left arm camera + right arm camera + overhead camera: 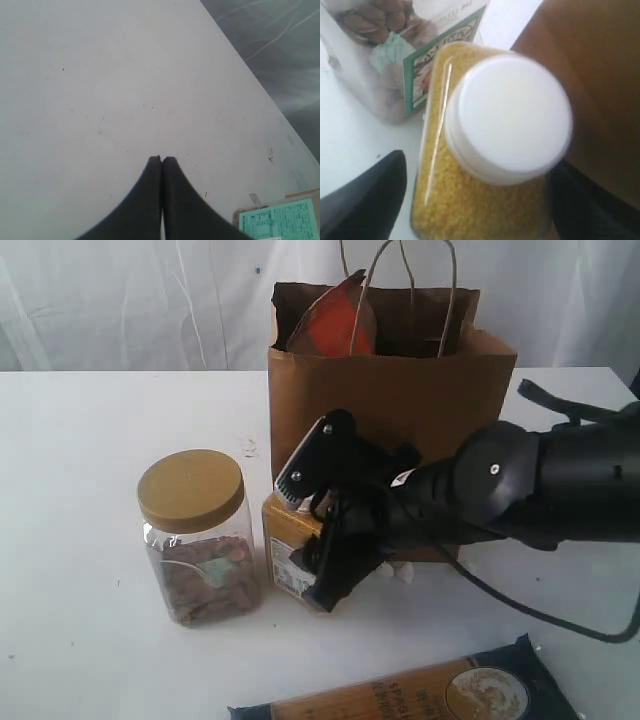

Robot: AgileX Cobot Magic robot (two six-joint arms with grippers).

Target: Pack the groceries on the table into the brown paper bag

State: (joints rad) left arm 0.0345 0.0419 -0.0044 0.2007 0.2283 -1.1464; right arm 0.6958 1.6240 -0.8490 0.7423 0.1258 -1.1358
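Note:
The yellow white-capped bottle [290,552] stands on the table [80,440] in front of the brown paper bag [400,390]. My right gripper [315,530] is open, with a finger on each side of the bottle [485,200]; a thin strip of table shows beside one finger [370,200]. The clear jar with the tan lid [200,550] stands just left of the bottle. An orange-brown pouch [335,325] sticks out of the bag. The long dark-blue-and-tan packet [420,695] lies at the front edge. My left gripper [161,159] is shut and empty over bare table [100,75], near the brown carton with a green label. The dark can is out of view.
Small white pebble-like bits [400,573] lie at the foot of the bag behind my right gripper. A black cable [520,610] trails from the right arm across the table. A white curtain [120,300] hangs behind the table.

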